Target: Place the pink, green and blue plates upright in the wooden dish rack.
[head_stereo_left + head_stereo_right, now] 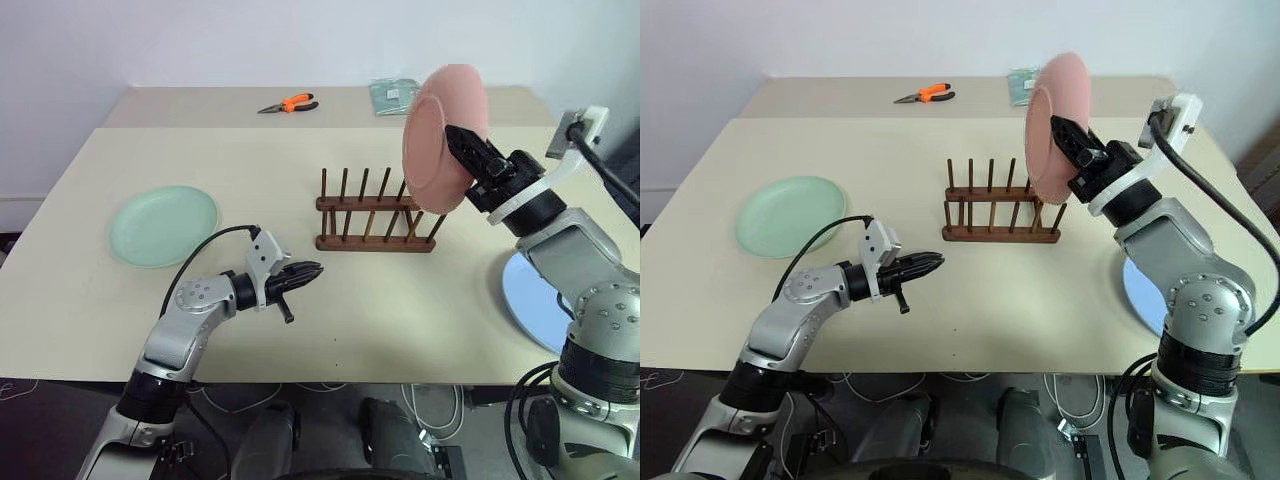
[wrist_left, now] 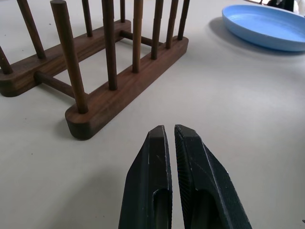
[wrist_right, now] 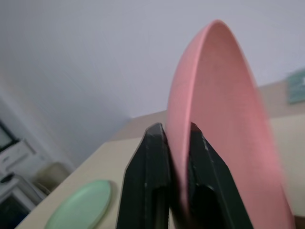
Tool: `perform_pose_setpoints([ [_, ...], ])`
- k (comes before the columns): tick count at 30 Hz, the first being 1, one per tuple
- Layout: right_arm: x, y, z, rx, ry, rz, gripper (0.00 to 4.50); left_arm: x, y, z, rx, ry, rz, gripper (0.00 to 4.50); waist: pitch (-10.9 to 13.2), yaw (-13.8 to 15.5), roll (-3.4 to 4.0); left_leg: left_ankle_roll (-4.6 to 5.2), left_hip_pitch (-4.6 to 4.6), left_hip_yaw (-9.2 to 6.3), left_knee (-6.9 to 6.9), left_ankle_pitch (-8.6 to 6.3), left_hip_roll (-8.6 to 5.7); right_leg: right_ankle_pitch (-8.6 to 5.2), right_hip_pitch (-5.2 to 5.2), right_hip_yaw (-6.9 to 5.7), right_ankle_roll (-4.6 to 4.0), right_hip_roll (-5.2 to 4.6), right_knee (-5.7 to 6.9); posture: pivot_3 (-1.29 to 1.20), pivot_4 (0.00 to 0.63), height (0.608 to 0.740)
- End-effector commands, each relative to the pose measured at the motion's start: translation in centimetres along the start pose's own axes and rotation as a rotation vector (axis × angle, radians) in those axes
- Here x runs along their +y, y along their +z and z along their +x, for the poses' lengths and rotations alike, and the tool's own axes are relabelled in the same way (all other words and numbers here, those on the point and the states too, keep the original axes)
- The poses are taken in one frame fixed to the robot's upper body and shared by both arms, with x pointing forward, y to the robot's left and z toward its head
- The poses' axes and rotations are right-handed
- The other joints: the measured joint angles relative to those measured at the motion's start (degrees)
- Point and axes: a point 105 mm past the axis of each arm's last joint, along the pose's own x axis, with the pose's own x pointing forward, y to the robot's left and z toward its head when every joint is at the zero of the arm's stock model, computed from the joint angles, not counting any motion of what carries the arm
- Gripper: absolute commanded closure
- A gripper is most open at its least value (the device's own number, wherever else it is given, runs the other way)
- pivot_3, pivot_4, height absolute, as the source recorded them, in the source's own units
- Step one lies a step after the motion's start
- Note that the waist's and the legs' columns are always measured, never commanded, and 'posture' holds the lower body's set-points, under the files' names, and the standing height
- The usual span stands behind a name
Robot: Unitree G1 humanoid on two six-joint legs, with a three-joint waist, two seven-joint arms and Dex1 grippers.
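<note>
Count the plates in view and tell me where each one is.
3. The pink plate is upright in the right hand above the wooden dish rack. The green plate lies flat at table left, the blue plate at table right.

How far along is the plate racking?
Done: nothing; the dark brown wooden dish rack holds no plates. In hand: the right gripper holds the round pink plate upright above the rack's right end. Left: the round green plate and round blue plate lie flat on the table; the left gripper is shut, empty.
</note>
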Motion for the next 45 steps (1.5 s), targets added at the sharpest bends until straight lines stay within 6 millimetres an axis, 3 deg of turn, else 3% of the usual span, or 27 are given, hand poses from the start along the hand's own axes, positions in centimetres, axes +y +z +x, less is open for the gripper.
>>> perform_pose_setpoints([
  [1, -0.2, 0.5, 0.3, -0.026, -0.025, 0.002, 4.47, -0.1, 1.1, -0.2, -0.049, 0.004, 0.015, 4.25, 0.0, 0.0, 0.01, 0.00, 0.00, 0.01, -0.01, 0.00, -0.01, 0.00, -0.01, 0.01, 0.00, 0.00, 0.00, 0.00, 0.150, 0.740],
  [3, -0.5, 0.5, 0.5, -0.036, -0.045, 0.018, 4.47, -0.1, 1.1, -0.2, -0.048, 0.004, 0.013, 4.25, 0.0, -0.1, 0.02, 0.00, 0.00, 0.01, -0.02, 0.00, 0.00, 0.01, -0.03, 0.00, 0.01, 0.02, 0.01, 0.00, 0.150, 0.740],
  [7, -0.4, 0.5, 0.6, -0.040, -0.054, 0.010, 2.95, -0.2, 1.0, -0.2, -0.047, 0.002, 0.005, 4.25, 0.0, -0.3, 0.02, 0.00, 0.00, 0.01, -0.03, 0.00, 0.00, 0.03, -0.03, 0.00, 0.06, 0.02, 0.01, 0.00, 0.150, 0.740],
  [10, -0.5, 2.3, 0.7, -0.104, -0.094, -0.146, 1.57, 0.1, 1.1, -0.5, -0.054, 0.008, -0.047, 4.25, 0.0, -0.3, 0.03, 0.00, 0.00, 0.01, -0.03, 0.00, 0.01, 0.02, -0.03, 0.00, 0.05, 0.02, 0.01, 0.00, 0.150, 0.740],
  [12, -0.3, 3.7, 0.7, -0.137, -0.110, -0.319, 0.59, 0.9, 1.6, -0.9, -0.076, 0.047, -0.067, 3.43, 0.0, -0.3, 0.03, 0.00, -0.01, 0.02, -0.03, 0.00, 0.00, 0.01, -0.04, 0.00, 0.05, 0.02, 0.01, 0.00, 0.150, 0.740],
  [15, 0.2, 6.2, 0.7, -0.198, -0.101, -0.487, 0.53, 4.6, 2.7, -2.5, -0.125, 0.254, -0.059, 2.00, 0.0, -0.3, 0.04, 0.00, -0.02, 0.02, -0.02, 0.00, -0.01, 0.02, -0.04, -0.02, 0.08, 0.02, -0.01, 0.00, 0.150, 0.740],
  [17, 1.4, 7.4, 0.8, -0.219, -0.033, -0.582, 0.34, 8.8, 3.3, -4.7, -0.143, 0.510, -0.056, 0.91, 0.0, -0.2, 0.03, 0.00, -0.01, 0.01, -0.02, 0.00, 0.00, -0.04, -0.04, -0.03, 0.23, 0.03, 0.00, 0.00, 0.150, 0.740],
  [19, 3.5, 7.2, 1.1, -0.196, 0.076, -0.715, 0.00, 12.6, 3.8, -7.8, -0.158, 0.777, -0.070, 0.03, 0.0, -0.4, 0.02, 0.00, 0.01, 0.00, -0.02, 0.00, 0.01, -0.02, -0.04, -0.04, 0.38, 0.05, 0.01, 0.00, 0.150, 0.740],
  [22, 6.7, 4.8, 1.8, -0.109, 0.262, -0.885, 0.00, 16.6, 3.9, -13.8, -0.158, 1.170, -0.127, 0.03, 0.0, -1.4, 0.01, 0.00, 0.02, 0.01, -0.07, 0.00, 0.02, -0.02, -0.04, -0.04, 0.44, 0.05, 0.00, 0.00, 0.150, 0.740],
  [23, 8.1, 2.6, 2.0, -0.052, 0.365, -0.929, 0.00, 17.8, 3.4, -17.3, -0.144, 1.349, -0.172, 0.03, 0.0, -1.6, -0.03, 0.00, 0.03, 0.01, -0.08, 0.00, 0.02, -0.02, -0.06, -0.04, 0.44, 0.05, 0.00, 0.00, 0.150, 0.740],
  [25, 9.6, -0.5, 1.9, 0.025, 0.499, -0.946, 0.00, 18.4, 2.4, -21.6, -0.128, 1.559, -0.261, 0.03, 0.0, -2.1, -0.11, -0.01, 0.07, 0.01, -0.12, 0.00, 0.06, -0.02, -0.10, -0.03, 0.45, 0.08, 0.02, 0.00, 0.150, 0.740],
  [26, 9.9, -1.4, 1.8, 0.046, 0.533, -0.937, 0.00, 18.3, 2.0, -22.6, -0.125, 1.606, -0.298, 0.03, 0.0, -2.1, -0.13, -0.01, 0.06, 0.01, -0.14, 0.00, 0.06, -0.02, -0.11, -0.04, 0.45, 0.10, 0.02, 0.00, 0.150, 0.740],
  [29, 10.7, -4.2, 1.6, 0.094, 0.612, -0.915, 0.00, 17.3, 0.5, -23.9, -0.133, 1.660, -0.466, 0.03, 0.0, -1.2, -0.24, -0.03, 0.00, -0.03, -0.05, 0.01, -0.01, 0.06, -0.10, -0.03, 0.33, 0.03, 0.02, 0.00, 0.150, 0.740],
  [35, 11.6, -6.9, 1.1, 0.126, 0.686, -0.874, 0.00, 14.9, -2.6, -21.3, -0.187, 1.485, -0.867, 0.03, 0.0, 0.3, -0.72, -0.11, -0.07, -0.24, 0.06, 0.04, -0.12, 0.09, 0.01, -0.11, 0.37, -0.03, 0.01, 0.00, 0.150, 0.740],
  [38, 11.6, -7.4, 1.2, 0.126, 0.685, -0.865, 0.00, 14.3, -3.6, -20.4, -0.235, 1.447, -1.010, 0.92, 0.0, 0.1, -0.76, -0.15, -0.02, -0.24, 0.00, 0.06, -0.10, 0.10, 0.00, -0.11, 0.37, 0.01, 0.05, 0.00, 0.150, 0.740],
  [43, 10.3, -8.0, 1.0, 0.179, 0.646, -0.842, 0.00, 14.7, -3.6, -19.5, -0.297, 1.406, -1.091, 3.42, 0.0, 0.0, -0.76, -0.21, 0.01, -0.23, -0.06, 0.09, -0.08, 0.09, -0.06, -0.11, 0.35, 0.05, 0.13, 0.00, 0.150, 0.740],
  [45, 10.1, -8.2, 1.0, 0.192, 0.639, -0.866, 0.00, 15.2, -2.3, -18.7, -0.303, 1.355, -1.018, 4.48, 0.0, 0.1, -0.78, -0.22, 0.00, -0.23, -0.05, 0.09, -0.08, 0.09, -0.06, -0.11, 0.35, 0.05, 0.13, 0.00, 0.150, 0.740],
])
